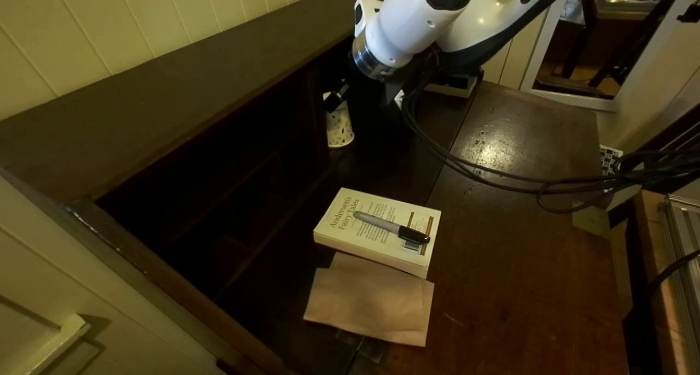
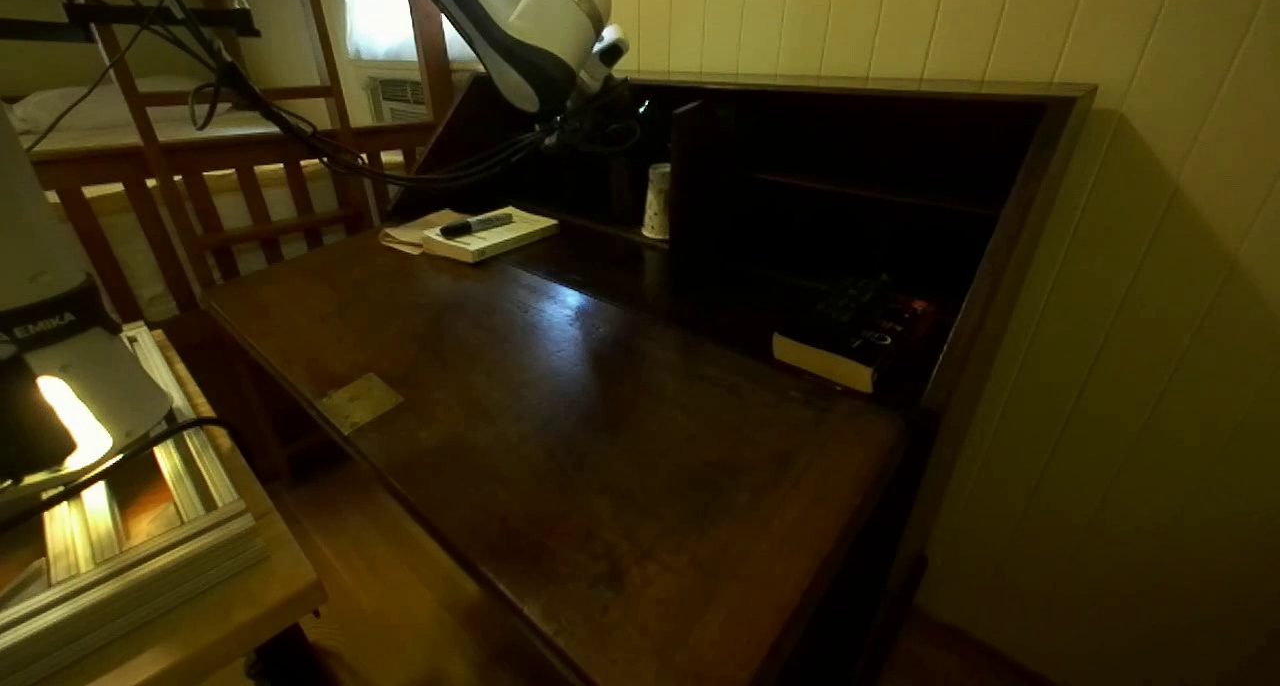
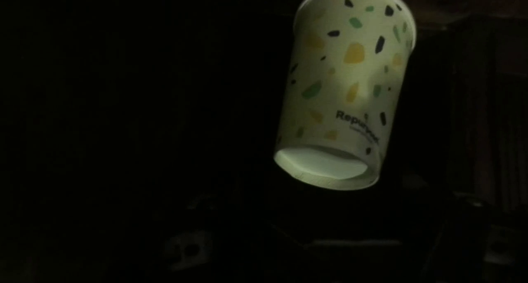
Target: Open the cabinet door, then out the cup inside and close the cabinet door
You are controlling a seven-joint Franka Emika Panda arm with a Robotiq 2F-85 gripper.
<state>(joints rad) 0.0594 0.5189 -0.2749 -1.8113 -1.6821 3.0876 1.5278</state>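
Observation:
The cup (image 1: 341, 129) is white with dark, green and yellow flecks and stands upright on its wider rim, base up. In an exterior view the cup (image 2: 656, 204) sits beside a dark upright panel (image 2: 687, 191), apparently the cabinet door standing open. My gripper (image 3: 336, 200) faces the base of the cup (image 3: 344, 85) in the wrist view; its jaws look wide apart. A dark finger (image 1: 334, 100) overlaps the upper part of the cup in an exterior view; contact cannot be made out. The far finger and the cabinet's inside are lost in shadow.
A pale book (image 1: 377, 230) with a marker (image 1: 391, 227) on top lies on the dark desk (image 1: 519, 265), partly over brown paper (image 1: 372, 304). A black book (image 2: 850, 336) rests in the compartment at the far end. Black cables (image 1: 492, 170) trail from the wrist above the desktop.

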